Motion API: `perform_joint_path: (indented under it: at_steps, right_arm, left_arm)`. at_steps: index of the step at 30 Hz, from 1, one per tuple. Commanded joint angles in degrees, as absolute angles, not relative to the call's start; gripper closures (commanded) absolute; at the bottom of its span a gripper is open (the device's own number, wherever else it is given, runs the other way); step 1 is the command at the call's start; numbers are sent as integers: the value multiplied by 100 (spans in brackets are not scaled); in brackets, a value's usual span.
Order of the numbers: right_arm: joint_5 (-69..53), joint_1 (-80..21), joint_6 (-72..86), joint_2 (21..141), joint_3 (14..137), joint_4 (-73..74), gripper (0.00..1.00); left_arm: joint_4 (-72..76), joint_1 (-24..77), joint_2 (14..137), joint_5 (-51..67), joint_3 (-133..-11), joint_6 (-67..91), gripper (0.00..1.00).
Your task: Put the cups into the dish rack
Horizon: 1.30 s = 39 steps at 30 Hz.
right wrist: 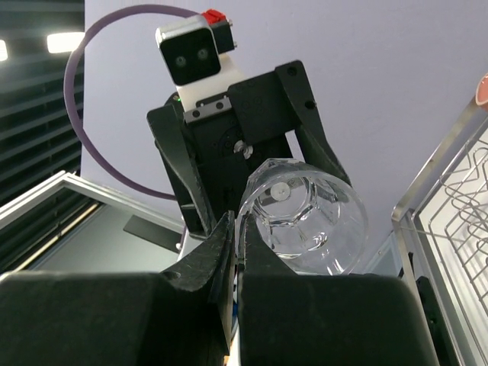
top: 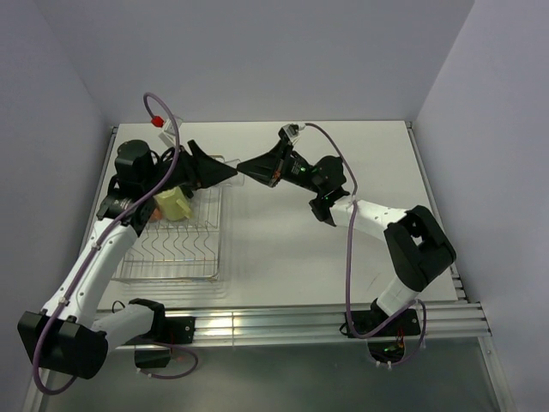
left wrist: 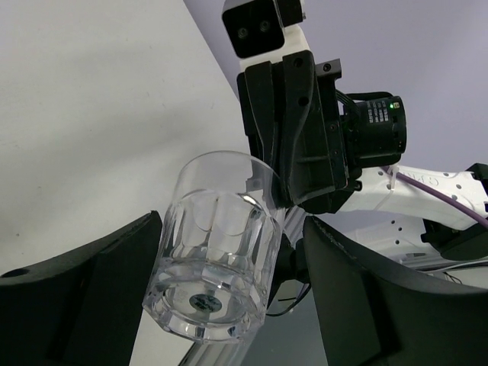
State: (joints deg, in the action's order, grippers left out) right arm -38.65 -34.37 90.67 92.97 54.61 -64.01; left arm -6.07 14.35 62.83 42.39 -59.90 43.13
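White counter (top: pixel 326 223) is carrying the whole setup. The dish rack (top: pixel 171 249) is sitting along its left side. It is silver wire with rows of wavy prongs, and it is lying right in front of the left arm's base, which is likely why that arm is the one serving it.

Both arms are reaching inward and meeting nose to nose in the air, just beside the rack's far right corner. This looks like a handover across the gap, not a placement.

The right end effector (right wrist: pixel 235 229) is clamping almost fully closed on the rim wall of a clear glass tumbler (left wrist: pixel 213 259), with one finger inside the mouth and one outside. That thin pinch is leaving the body of the glass free for the other side to take.

The left end effector (left wrist: pixel 229 229) is bracketing that body, with a finger standing on either side. I cannot tell whether its pads are already pressing the glass or sitting a sliver off.

The tumbler is hanging tilted between the two, off the counter and not yet in the rack.

A pale yellow-green cup (top: pixel 174 204) is already resting among the prongs at the rack's far end, partly hidden under the left arm. Judging by that, the loading is underway — the tumbler is next once the left side has it securely.
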Motion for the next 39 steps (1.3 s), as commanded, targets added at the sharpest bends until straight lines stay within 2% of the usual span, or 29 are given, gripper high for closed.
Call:
perform_joint_path:
  at_steps: [1,10,15,22,25,26,28,30,32,33,34,36,37,39]
  right_arm:
    - [-3832,-3472,9149,9325,5792,-6891,100]
    - [-3841,-3419,9193,9316,5739,-6935,100]
    - [-3858,-3375,9193,9290,5722,-6935,100]
    - [-3911,-3357,9185,9299,5678,-6935,100]
    - [-3911,-3349,9158,9281,5634,-6926,100]
    - [-3920,-3349,9141,9273,5634,-6900,100]
    - [-3929,-3357,9088,9246,5616,-6847,100]
    - [-3937,-3357,8992,9229,5616,-6733,100]
    - [-3929,-3357,8886,9158,5607,-6523,100]
    - [-3911,-3357,8747,9089,5573,-6434,98]
    - [-3894,-3357,8676,9053,5555,-6338,89]
    - [-3824,-3357,8422,8896,5520,-5987,77]
    - [-3780,-3357,8316,8834,5502,-5846,67]
    - [-3666,-3357,7955,8632,5502,-5319,58]
  left_arm:
    - [-659,1459,6003,4360,-6038,4184,18]
    - [-940,1459,5889,4210,-6091,4025,22]
    - [-923,1459,5906,4219,-6117,4052,32]
    - [-1019,1459,5862,4149,-6223,4017,41]
    - [-1037,1459,5871,4140,-6249,4025,54]
    - [-1037,1459,5871,4140,-6258,4043,65]
    - [-1055,1459,5862,4140,-6293,4025,83]
    - [-1186,1459,5871,4131,-6398,3964,96]
    - [-1309,1459,5862,4070,-6538,3903,100]
    - [-1457,1459,5854,4043,-6583,3824,100]
    - [-1537,1459,5854,4017,-6653,3780,100]
    - [-1878,1459,5845,3912,-6836,3614,100]
    - [-2011,1459,5845,3868,-6907,3551,100]
    - [-2406,1459,5845,3710,-7092,3367,100]
